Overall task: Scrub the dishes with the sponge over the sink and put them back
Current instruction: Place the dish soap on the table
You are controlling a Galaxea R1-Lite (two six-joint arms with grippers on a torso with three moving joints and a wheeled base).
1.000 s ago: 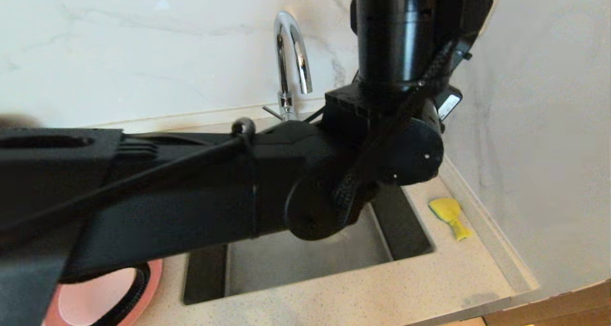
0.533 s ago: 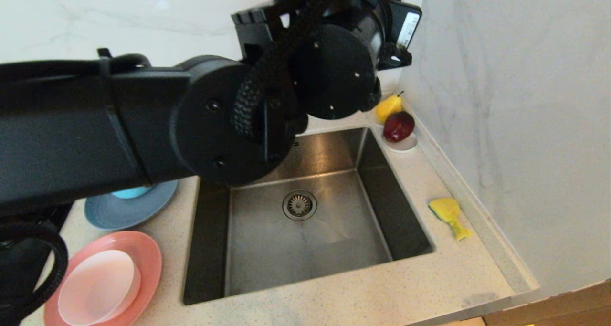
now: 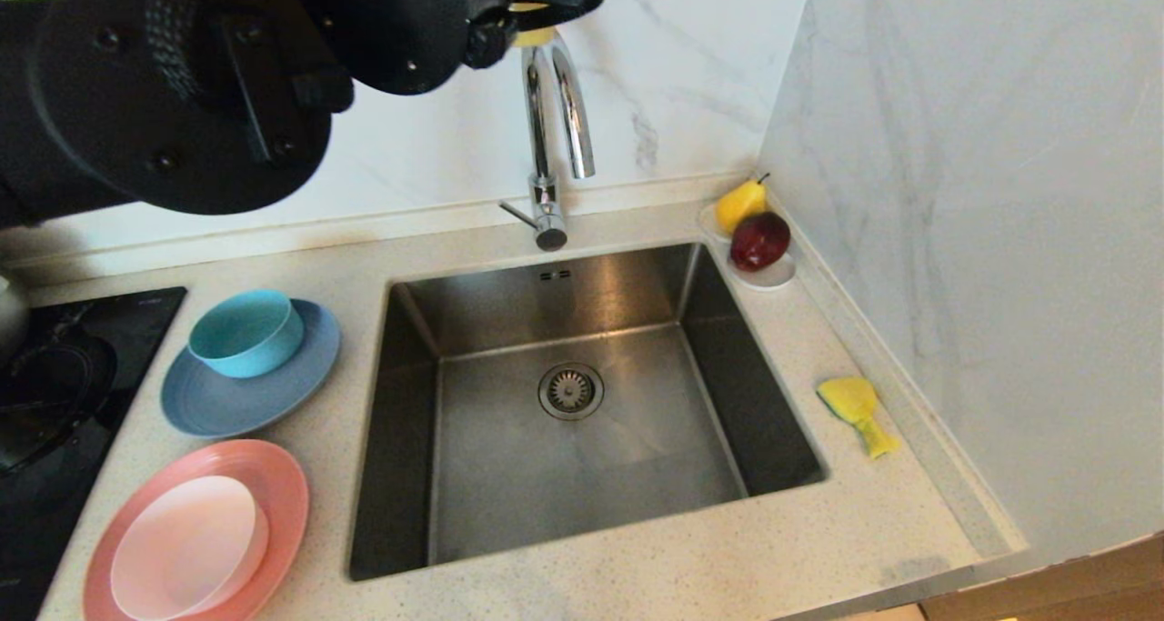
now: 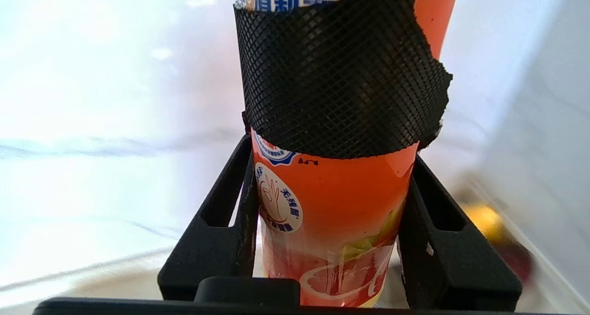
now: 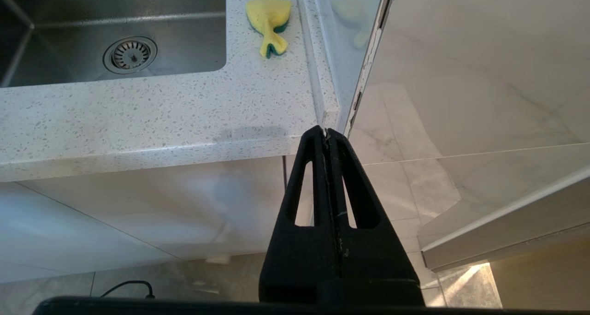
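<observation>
My left gripper (image 4: 329,186) is shut on an orange bottle (image 4: 341,204) with a black mesh band, held high near the tap (image 3: 556,103). The left arm (image 3: 182,85) fills the upper left of the head view. The yellow sponge (image 3: 855,407) (image 5: 269,22) lies on the counter to the right of the sink (image 3: 564,475). To the sink's left, a teal bowl (image 3: 245,330) stands on a grey-blue plate (image 3: 227,403), and a pale pink bowl (image 3: 186,548) on a salmon-pink plate (image 3: 282,494). My right gripper (image 5: 326,133) hangs shut and empty above the counter's front edge.
A white saucer (image 3: 773,280) with a yellow pear (image 3: 738,205) and a dark red fruit (image 3: 760,239) sits in the back right corner. A black hob (image 3: 55,394) is at the far left. Walls close off the back and right.
The left arm has swung up and to the left, away from the head camera. The sink and the dishes it covered now show. The right arm has not moved.
</observation>
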